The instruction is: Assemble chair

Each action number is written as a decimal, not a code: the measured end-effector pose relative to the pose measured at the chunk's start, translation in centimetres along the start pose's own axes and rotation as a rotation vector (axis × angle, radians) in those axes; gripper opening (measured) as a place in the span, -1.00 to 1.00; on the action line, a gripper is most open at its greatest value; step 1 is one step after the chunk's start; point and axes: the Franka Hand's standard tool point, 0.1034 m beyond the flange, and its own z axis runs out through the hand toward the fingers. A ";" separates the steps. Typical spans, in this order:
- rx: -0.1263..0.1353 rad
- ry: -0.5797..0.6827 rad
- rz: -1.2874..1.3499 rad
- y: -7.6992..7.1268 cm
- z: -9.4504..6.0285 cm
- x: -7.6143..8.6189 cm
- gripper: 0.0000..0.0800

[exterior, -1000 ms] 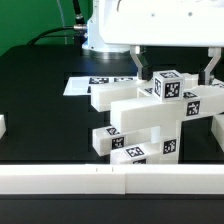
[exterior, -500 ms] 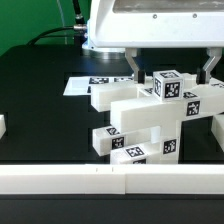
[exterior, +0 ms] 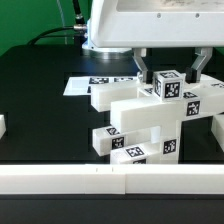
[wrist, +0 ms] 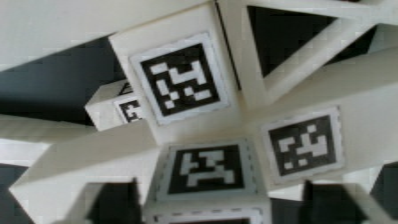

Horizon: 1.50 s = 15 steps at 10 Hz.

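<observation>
Gripper [exterior: 170, 72] is spread wide, holding nothing. It hangs over the part-built chair [exterior: 135, 125], with the fingers [exterior: 143, 68] one on each side of the top block [exterior: 168, 85] and a gap showing on both sides in the exterior view. The chair sits on the black table [exterior: 40, 110], toward the exterior view's right: stacked white blocks, tags facing the camera on the top block and the lower pieces, and a long bar sticking out toward the exterior view's left. The marker board [exterior: 85, 85] lies flat on the table just behind that bar. A white rail [exterior: 60, 180] runs across the front edge. A small white piece [exterior: 3, 126] is cut off at the exterior view's left edge, can't tell what it is. In the wrist view the gripper [wrist: 214, 208] looks straight down on the top block [wrist: 210, 170], with more tagged faces of the chair [wrist: 182, 78] beyond it. The dark finger shapes there are blurry, probably clear of the block.
</observation>
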 end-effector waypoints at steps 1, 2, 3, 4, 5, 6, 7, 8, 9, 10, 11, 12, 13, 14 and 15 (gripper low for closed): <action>0.000 0.000 0.000 0.0 0.0 0.0 -0.28; 0.000 0.000 0.012 0.0 0.0 0.0 -0.28; 0.000 0.000 0.023 0.0 0.0 0.0 -0.28; 0.000 0.000 0.028 0.0 0.0 0.0 -0.28; 0.002 0.000 0.101 0.0 0.0 0.0 -0.28; 0.002 0.000 0.174 0.0 0.0 0.0 -0.28; 0.002 0.000 0.211 -0.1 0.0 0.0 -0.28; 0.002 0.000 0.301 -0.1 0.0 0.0 -0.28; 0.002 0.000 0.355 -0.1 0.0 0.0 -0.28; 0.003 0.000 0.399 -0.1 0.0 0.0 -0.28; 0.003 0.000 0.481 -0.1 0.0 0.0 -0.28; 0.003 0.000 0.535 -0.2 0.0 0.0 -0.28; 0.003 0.000 0.569 -0.2 0.0 0.0 -0.28; 0.005 0.000 0.660 -0.2 0.0 0.0 -0.28; 0.017 0.004 0.758 -0.2 0.0 0.1 -0.28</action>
